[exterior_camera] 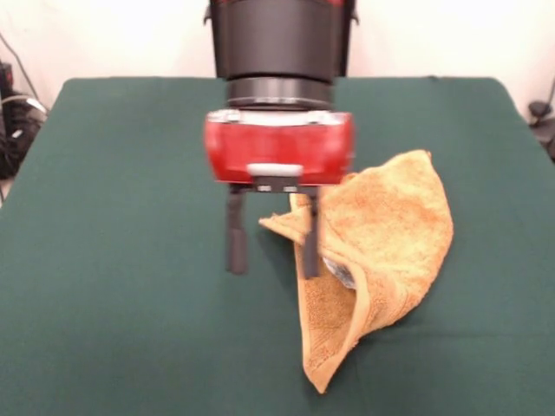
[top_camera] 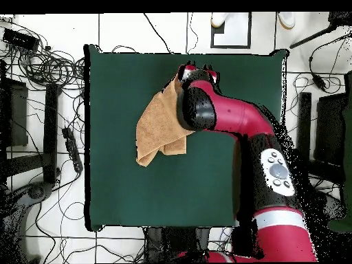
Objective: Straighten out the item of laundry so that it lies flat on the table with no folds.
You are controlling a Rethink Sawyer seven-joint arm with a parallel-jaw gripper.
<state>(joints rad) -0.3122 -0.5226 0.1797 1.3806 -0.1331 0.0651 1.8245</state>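
The orange-yellow towel [exterior_camera: 381,234] lies crumpled on the green table [exterior_camera: 104,260], folded over itself, with a narrow flap pointing toward the near edge. My gripper [exterior_camera: 272,270] hangs just to its left, open, its fingers spread wide with nothing between them. One finger [exterior_camera: 310,238] stands in front of the towel's left corner; I cannot tell whether it touches the cloth. In the overhead view the towel [top_camera: 159,124] lies in the table's [top_camera: 137,192] upper middle, partly hidden under the red arm, with the gripper head [top_camera: 194,74] at its upper right edge.
Cables and dark equipment [top_camera: 41,75] lie on the tiled floor to the left of the table in the overhead view. More gear [top_camera: 323,130] stands to its right. The table's edges sit far from the towel on all sides but the upper one in the overhead view.
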